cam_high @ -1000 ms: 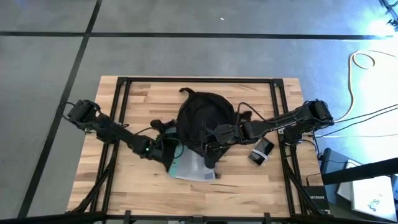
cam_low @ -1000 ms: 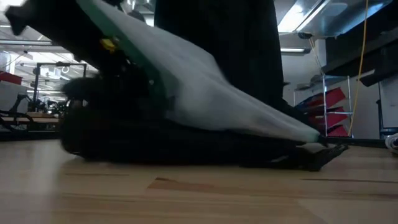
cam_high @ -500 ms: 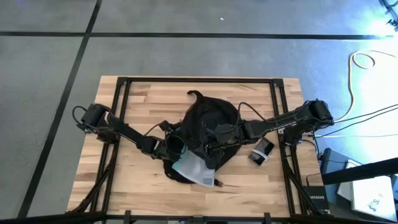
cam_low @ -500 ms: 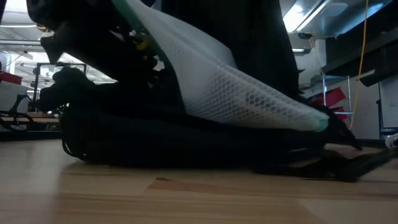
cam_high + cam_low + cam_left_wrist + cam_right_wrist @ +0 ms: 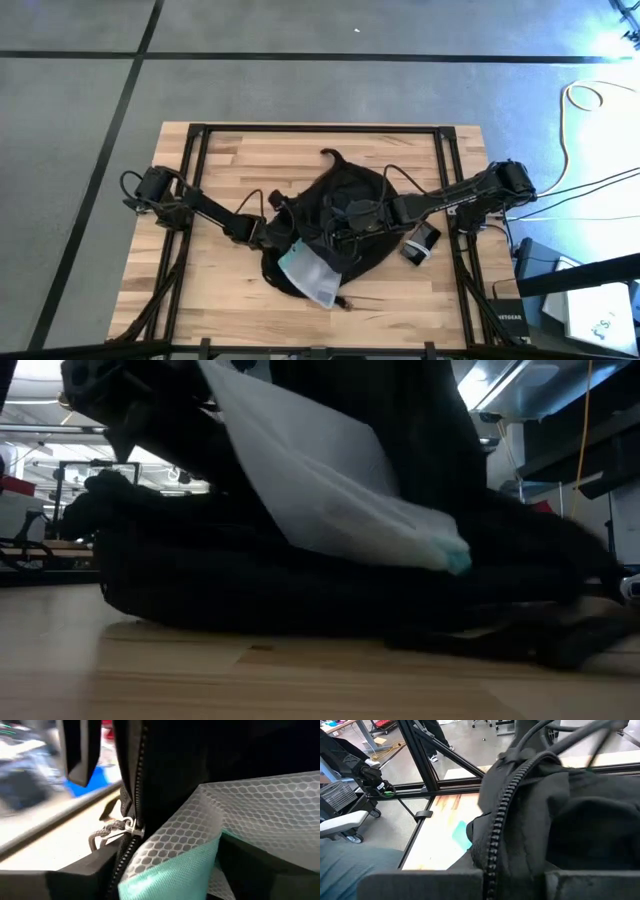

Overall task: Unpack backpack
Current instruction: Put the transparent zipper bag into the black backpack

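Sagging under both arms, the large black fabric backpack (image 5: 335,225) looks soft and floppy, best taken at its zippered rim. The right gripper (image 5: 340,232) is pinched on that rim fabric. The left gripper (image 5: 288,238) is closing on a clear honeycomb-mesh pouch with teal edging (image 5: 308,276), half out. A small dark box (image 5: 420,243) lies beside the right arm.
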`<action>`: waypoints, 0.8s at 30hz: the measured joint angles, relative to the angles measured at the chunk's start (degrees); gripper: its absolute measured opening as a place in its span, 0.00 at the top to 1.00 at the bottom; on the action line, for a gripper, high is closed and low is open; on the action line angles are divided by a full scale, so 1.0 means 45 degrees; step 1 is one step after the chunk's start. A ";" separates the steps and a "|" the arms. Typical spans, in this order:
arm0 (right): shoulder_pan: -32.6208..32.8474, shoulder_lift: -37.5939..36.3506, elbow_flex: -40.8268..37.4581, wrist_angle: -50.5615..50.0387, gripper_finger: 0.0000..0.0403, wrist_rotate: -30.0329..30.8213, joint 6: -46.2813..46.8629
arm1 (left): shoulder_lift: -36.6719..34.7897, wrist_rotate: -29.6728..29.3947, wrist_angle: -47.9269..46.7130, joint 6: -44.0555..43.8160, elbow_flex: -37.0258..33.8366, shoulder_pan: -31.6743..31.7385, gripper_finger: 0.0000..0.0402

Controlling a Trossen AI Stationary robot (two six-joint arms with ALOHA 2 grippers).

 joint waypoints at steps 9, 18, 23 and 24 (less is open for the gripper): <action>0.0012 0.0000 0.0000 -0.0045 0.99 -0.0337 0.0007 | -0.0069 0.4337 0.0332 0.0164 0.0000 0.0633 0.82; 0.0000 -0.0005 0.0019 -0.0313 0.99 -0.0225 -0.0104 | -0.1842 0.0632 -0.3541 0.0043 0.0004 0.0139 0.95; -0.0022 -0.0010 0.0019 -0.0323 0.99 -0.0192 -0.0366 | -0.3229 0.0289 -0.5631 0.0126 0.0000 0.0071 0.91; -0.0022 -0.0010 0.0019 -0.0323 0.99 -0.0192 -0.0372 | -0.3506 0.0663 -0.6144 -0.0065 0.0000 0.0099 0.90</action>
